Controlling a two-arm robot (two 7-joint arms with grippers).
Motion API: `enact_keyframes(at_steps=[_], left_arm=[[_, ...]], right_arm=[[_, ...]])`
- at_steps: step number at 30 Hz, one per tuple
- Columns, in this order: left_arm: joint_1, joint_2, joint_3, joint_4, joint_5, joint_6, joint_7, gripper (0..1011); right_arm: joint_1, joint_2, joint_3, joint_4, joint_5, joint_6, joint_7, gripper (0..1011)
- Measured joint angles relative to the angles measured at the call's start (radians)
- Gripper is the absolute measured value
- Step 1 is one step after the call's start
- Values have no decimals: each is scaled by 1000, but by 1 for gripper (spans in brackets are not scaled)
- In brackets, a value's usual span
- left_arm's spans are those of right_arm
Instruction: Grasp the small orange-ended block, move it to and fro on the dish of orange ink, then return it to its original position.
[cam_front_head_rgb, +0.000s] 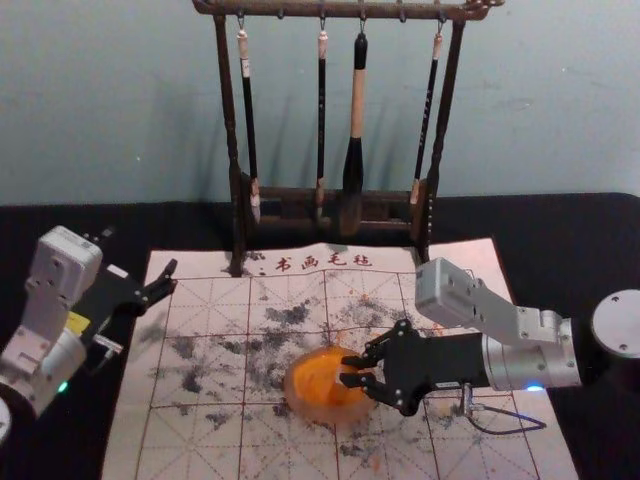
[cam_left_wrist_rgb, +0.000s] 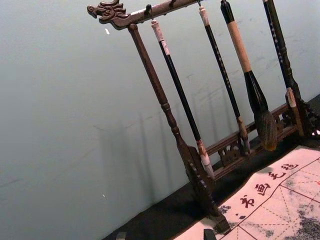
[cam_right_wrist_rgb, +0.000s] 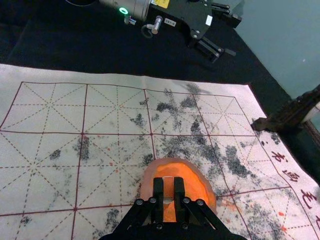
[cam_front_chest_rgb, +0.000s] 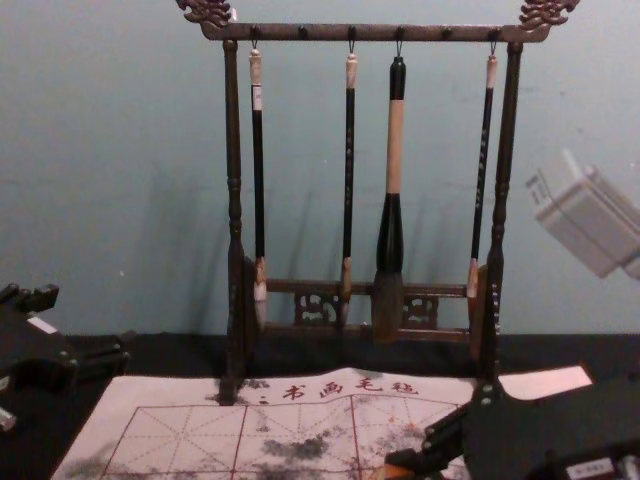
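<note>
**Grasp Made, Inking Perhaps Under Way, Return to Come**

Across the dark counter (cam_front_head_rgb: 560, 235), a gridded mat (cam_front_head_rgb: 205, 440). Behind, a rack (cam_front_head_rgb: 335, 11) hung with brushes (cam_front_head_rgb: 356, 130). Beside the mat's left edge, the left claw (cam_right_wrist_rgb: 236, 36), spread open, empty, idle. In from the right, the right claw (cam_front_head_rgb: 344, 371), closed to a block's width and loaded. Under the tips, the dish (cam_right_wrist_rgb: 148, 182) of orange ink (cam_right_wrist_rgb: 194, 186). Smallest, pinched in the right claw over the dish, the block (cam_right_wrist_rgb: 168, 188). Ink contact and strokes so far: impossible to tell. Probably left: to-and-fro rubbing, then return to an original position not identifiable here.
</note>
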Motion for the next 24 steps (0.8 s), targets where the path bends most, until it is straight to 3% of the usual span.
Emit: enact_keyframes(at_steps=[15,24], left_arm=[[0,0,0,0,0,0,0,1001],[0,0,0,0,0,0,0,1001]], right_arm=[[36,-39,-3,56,-10,11,-21,90],[45,-42,7,76,-13,18,-29,88]])
